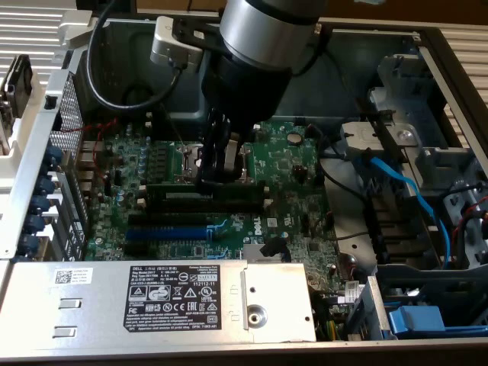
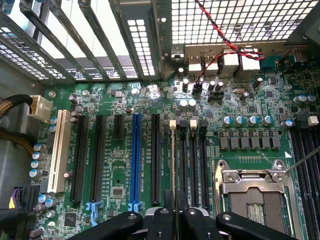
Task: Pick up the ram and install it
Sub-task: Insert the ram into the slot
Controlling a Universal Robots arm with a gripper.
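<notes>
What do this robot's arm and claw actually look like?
The arm ends in a thick round cylinder, shiny silver above, black below. A small silver-grey box is fixed to its side, with a black cable looping away. The gripper is black: slim fingers on jointed bars with round pivot pins.

The arm hides part of the board, and the gripper covers the middle of the ram. The power supply label print is too small to read. The wrist view's edge cuts off the socket.
</notes>
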